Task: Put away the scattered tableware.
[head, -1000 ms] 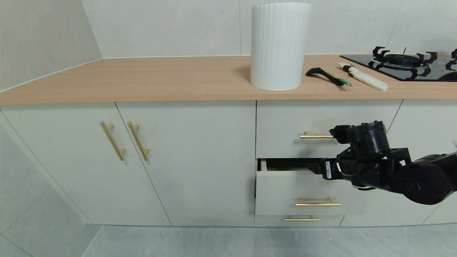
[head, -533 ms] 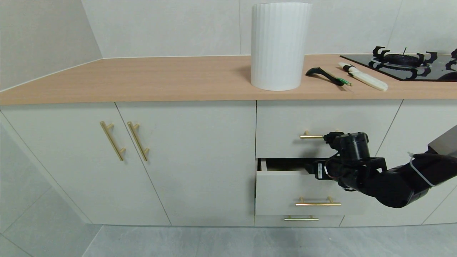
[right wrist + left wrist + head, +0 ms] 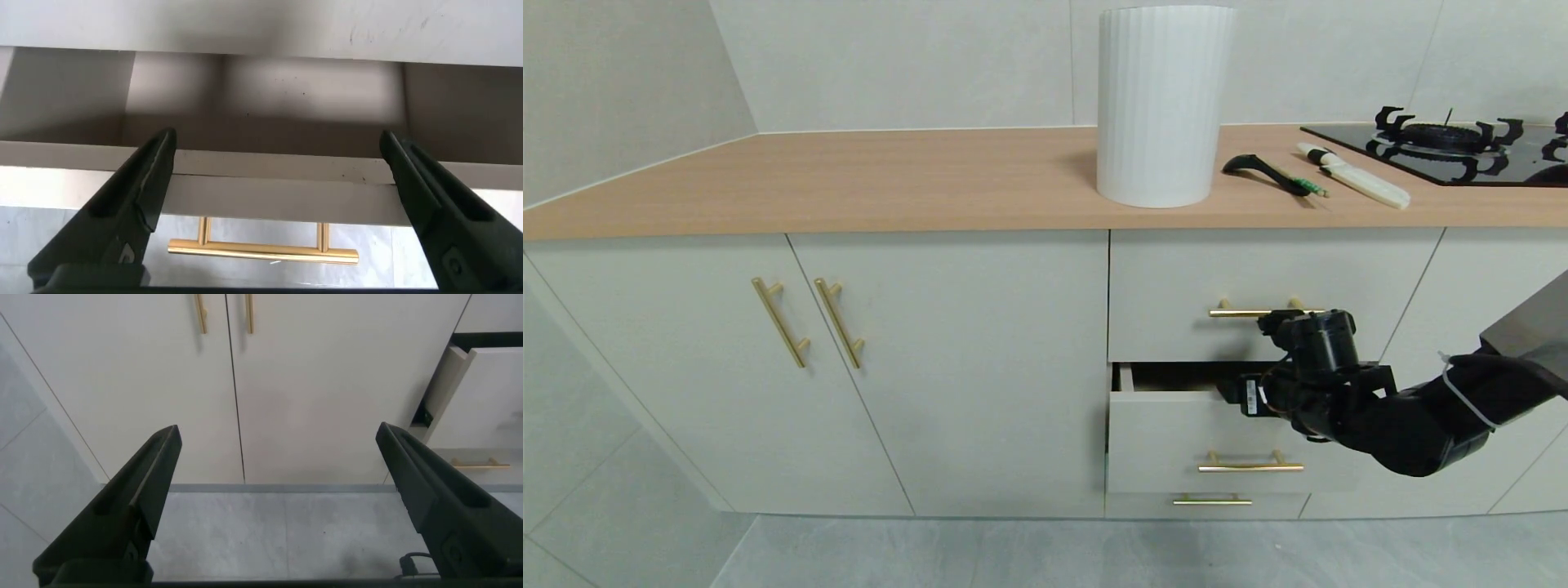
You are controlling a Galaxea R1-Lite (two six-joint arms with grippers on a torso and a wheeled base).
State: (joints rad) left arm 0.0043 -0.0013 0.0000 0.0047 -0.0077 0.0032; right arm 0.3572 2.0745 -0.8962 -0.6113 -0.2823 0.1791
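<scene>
At the mid drawer, which stands partly pulled out, the R gripper sits at the front's top edge with fingers spread wide, holding nothing. L gripper hangs low facing the cabinet doors, fingers likewise apart, empty. Tableware lies on the counter: black spoon and white knife, between the white ribbed canister and hob.

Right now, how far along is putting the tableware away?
Done: the middle drawer stands partly open. In hand: the open right gripper sits at the drawer's top edge, holding nothing. Left: the black utensil and white knife lie on the countertop, untouched.
</scene>
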